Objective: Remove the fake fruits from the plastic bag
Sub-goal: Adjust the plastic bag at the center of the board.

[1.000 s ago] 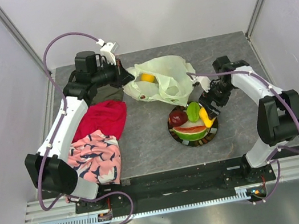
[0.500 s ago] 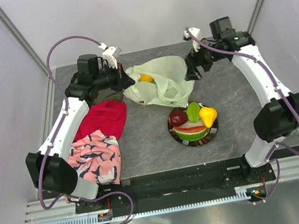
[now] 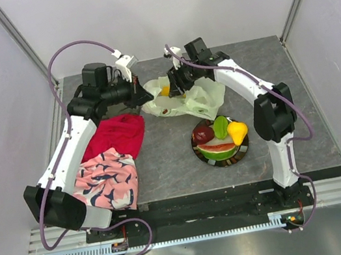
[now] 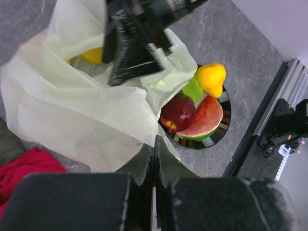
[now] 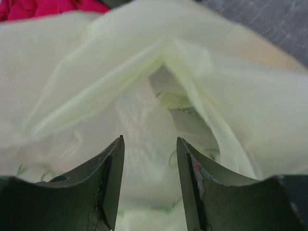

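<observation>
The pale-green plastic bag [image 3: 196,95] lies at the back of the table, its left edge lifted. My left gripper [image 3: 145,95] is shut on that edge; in the left wrist view the film [image 4: 72,110] runs up to the closed tips [image 4: 155,143]. My right gripper [image 3: 174,89] hangs over the bag's mouth, jaws open [image 5: 149,140], only bag film beyond them. A yellow lemon [image 3: 165,90] [image 4: 94,55] shows inside the bag. On the dark-rimmed plate [image 3: 245,148] lie the apple [image 3: 203,134], green piece [image 3: 221,125], pear [image 3: 237,131] and watermelon slice [image 3: 218,151].
A red cloth [image 3: 119,135] and a pink patterned cloth [image 3: 108,179] lie on the left of the table under the left arm. The right arm stretches diagonally over the table's right half. Pale walls and frame posts close in the back and sides.
My right arm swung from the plate, where it left the pear, up and left to the bag's mouth, and its jaws narrowed. The left gripper kept its hold and place.
</observation>
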Robot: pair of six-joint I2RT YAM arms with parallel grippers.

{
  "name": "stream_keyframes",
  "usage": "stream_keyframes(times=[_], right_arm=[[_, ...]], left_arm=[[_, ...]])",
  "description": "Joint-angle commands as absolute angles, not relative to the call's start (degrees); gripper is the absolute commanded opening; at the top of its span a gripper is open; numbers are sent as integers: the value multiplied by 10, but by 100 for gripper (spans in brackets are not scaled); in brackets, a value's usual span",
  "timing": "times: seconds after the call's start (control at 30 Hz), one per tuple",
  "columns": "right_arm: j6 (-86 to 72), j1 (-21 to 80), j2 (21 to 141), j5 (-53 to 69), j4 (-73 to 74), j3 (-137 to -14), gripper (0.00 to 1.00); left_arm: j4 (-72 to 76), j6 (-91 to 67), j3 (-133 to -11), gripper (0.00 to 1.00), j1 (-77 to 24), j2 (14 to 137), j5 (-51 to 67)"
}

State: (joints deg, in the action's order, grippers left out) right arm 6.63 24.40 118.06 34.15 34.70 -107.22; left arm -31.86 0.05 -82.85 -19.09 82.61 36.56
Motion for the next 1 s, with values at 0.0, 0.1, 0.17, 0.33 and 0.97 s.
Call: stream_keyframes(times=[0.0, 0.1, 0.17, 0.33, 0.97], right_arm=[[25, 258, 1209, 285, 292, -1136, 53], [14, 270, 1241, 220, 284, -1158, 50], [5, 279, 1264, 168, 281, -1172, 50], [9, 295, 1281, 152, 312, -1164, 50], [103, 337, 1190, 87, 363, -1064, 73]], left_arm=[[-325, 24, -858, 2, -192, 808, 414], [-323, 20, -856, 2, -192, 812, 420], [-324, 22, -850, 2, -192, 810, 424], [-325, 24, -831, 2, -192, 799, 417], [-391, 111, -666, 2, -196, 678, 373]])
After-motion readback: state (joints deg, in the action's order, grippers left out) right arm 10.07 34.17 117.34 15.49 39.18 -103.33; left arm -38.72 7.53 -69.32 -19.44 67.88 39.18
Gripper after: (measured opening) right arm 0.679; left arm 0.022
